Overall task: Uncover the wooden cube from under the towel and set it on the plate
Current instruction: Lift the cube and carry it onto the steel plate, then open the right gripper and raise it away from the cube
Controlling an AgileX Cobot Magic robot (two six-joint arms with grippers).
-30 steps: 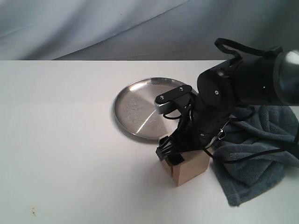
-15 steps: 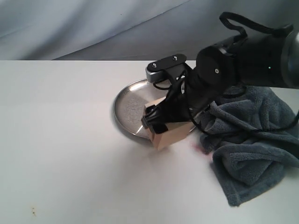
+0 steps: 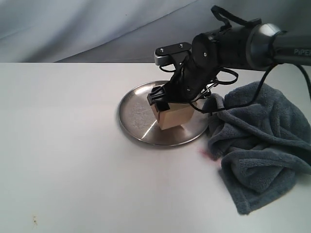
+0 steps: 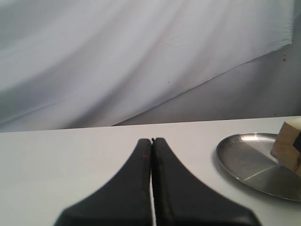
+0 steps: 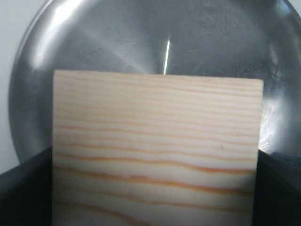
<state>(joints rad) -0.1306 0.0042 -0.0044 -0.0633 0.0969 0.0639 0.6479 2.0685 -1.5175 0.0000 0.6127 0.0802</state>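
The wooden cube (image 3: 171,115) is pale with orange grain lines and hangs low over the silver plate (image 3: 134,114), tilted. My right gripper (image 3: 167,104) is shut on the wooden cube from above. In the right wrist view the cube (image 5: 157,146) fills the space between the black fingers (image 5: 26,190), with the plate (image 5: 117,37) behind it. The grey-blue towel (image 3: 262,145) lies crumpled to the right of the plate, no longer covering anything. My left gripper (image 4: 151,141) is shut, empty, above bare white table; the plate (image 4: 249,160) and cube (image 4: 288,146) show at that view's edge.
The white table (image 3: 63,145) stretches left and front of the plate. A grey cloth backdrop (image 3: 97,29) hangs behind the table. A small reddish mark (image 3: 203,153) sits on the table between plate and towel. The right arm's cables (image 3: 286,73) hang above the towel.
The right gripper has lifted the wooden cube off the table beside the towel and carried it back and left to above the plate.
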